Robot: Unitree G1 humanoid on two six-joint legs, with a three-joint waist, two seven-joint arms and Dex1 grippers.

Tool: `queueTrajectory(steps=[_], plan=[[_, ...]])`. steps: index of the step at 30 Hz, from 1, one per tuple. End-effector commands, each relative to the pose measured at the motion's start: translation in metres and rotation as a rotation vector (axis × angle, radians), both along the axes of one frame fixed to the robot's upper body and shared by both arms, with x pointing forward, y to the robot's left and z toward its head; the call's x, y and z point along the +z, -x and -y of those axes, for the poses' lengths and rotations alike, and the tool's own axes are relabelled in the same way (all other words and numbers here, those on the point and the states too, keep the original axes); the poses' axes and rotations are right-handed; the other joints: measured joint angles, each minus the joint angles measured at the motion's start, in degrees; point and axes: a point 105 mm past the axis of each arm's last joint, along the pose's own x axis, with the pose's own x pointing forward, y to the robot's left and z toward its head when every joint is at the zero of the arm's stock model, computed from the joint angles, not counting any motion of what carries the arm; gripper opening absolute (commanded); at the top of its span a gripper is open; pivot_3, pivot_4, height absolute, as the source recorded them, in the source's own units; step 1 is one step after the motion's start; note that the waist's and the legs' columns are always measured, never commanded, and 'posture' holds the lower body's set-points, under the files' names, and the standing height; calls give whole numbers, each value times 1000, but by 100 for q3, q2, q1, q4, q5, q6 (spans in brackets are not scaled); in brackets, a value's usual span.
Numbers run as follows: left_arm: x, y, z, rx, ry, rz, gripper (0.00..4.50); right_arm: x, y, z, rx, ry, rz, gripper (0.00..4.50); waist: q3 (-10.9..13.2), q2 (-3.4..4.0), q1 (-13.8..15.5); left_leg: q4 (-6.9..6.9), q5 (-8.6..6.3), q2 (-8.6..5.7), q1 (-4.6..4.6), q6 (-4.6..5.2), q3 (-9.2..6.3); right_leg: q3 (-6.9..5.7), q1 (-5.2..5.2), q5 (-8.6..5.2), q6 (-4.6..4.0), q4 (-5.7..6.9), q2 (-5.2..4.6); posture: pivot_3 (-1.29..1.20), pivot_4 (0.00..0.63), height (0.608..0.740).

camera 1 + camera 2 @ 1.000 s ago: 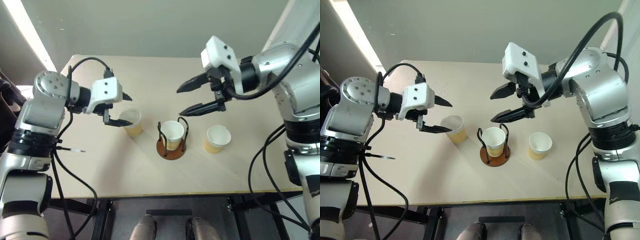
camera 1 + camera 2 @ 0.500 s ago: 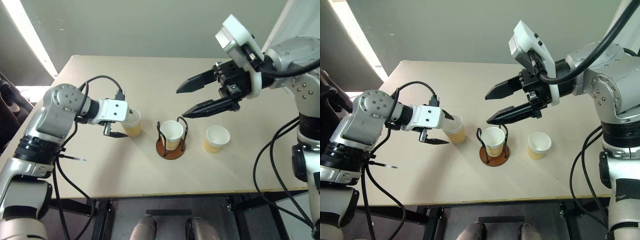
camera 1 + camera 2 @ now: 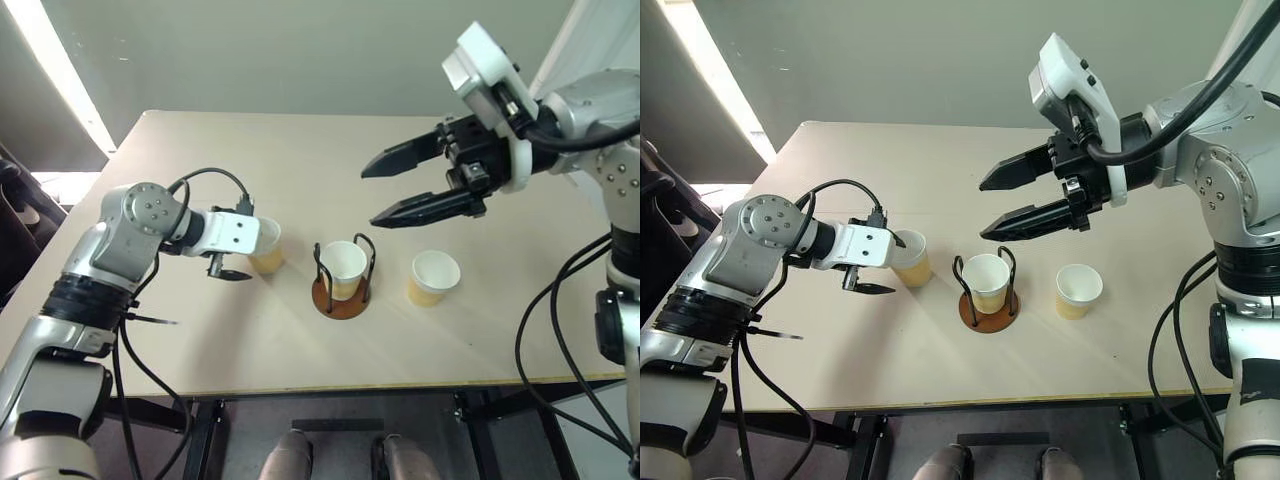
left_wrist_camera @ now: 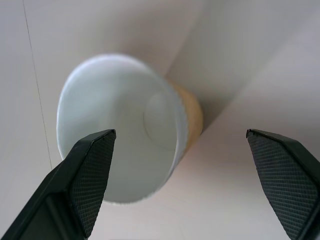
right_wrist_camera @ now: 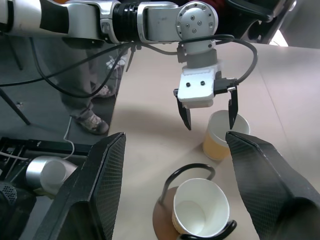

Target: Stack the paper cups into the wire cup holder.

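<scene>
Left wrist view: the left gripper point(image 4: 185, 175) is spread wide above a paper cup point(image 4: 125, 125), ungripped; the right gripper point(image 3: 385, 192) is held open, empty.

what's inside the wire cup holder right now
One paper cup stands upright inside the wire cup holder, open end up, and looks empty. Its bottom and the middle of the holder's brown base are covered by the cup.

The left arm reaches in from the lower left, elbow bent, its left gripper point(image 3: 885, 264) at centre left, angled downward with jaws spread wide. The right arm enters from the right edge; the right gripper point(image 3: 390, 190) hangs high at upper centre, pointing left, jaws apart and empty.
</scene>
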Motion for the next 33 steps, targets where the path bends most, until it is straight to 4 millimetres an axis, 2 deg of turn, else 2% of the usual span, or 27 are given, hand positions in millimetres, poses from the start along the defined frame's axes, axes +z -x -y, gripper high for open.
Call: queueTrajectory(steps=[1, 3, 6, 17, 25, 33], plan=[[7, -5, 3, -12, 3, 40, 4500, 8, 3, 4, -9, -13, 47, 3279, 0, 0, 0, 0, 0, 0, 0, 0, 1, 0, 0, 0, 0, 0, 0, 0, 150, 740], [5, -7, 4, -13, 10, 28, 4500, 8, 4, 4, -14, -13, 47, 3279, 0, 0, 0, 0, 0, 0, 0, 0, 1, 0, 0, 2, 3, 0, 0, 0, 150, 740], [5, -10, 8, -19, 21, 25, 3911, 7, 4, 5, -20, -12, 47, 3326, 0, 0, -3, 0, 0, 0, 0, 0, 1, 0, 0, 9, 15, 0, 0, 0, 150, 740], [12, -16, 6, -23, 17, 19, 33, 5, 3, 9, -33, -10, 42, 3326, 0, 0, -5, 0, 0, 0, 0, 1, 2, 1, 0, 12, 21, -1, 0, 0, 150, 740], [24, 2, 17, -85, 85, -70, 33, 0, 8, 19, -5, -1, 48, 3326, 0, -1, 3, 3, 0, -2, -5, 1, 4, 1, 0, 16, 28, -4, 0, 0, 150, 740], [43, 10, 26, -146, 114, -87, 33, 6, 8, 30, -19, 32, 91, 3326, -1, -1, 0, 6, 0, 0, -5, 2, 3, 1, 0, 17, 29, 0, 0, 0, 150, 740]])
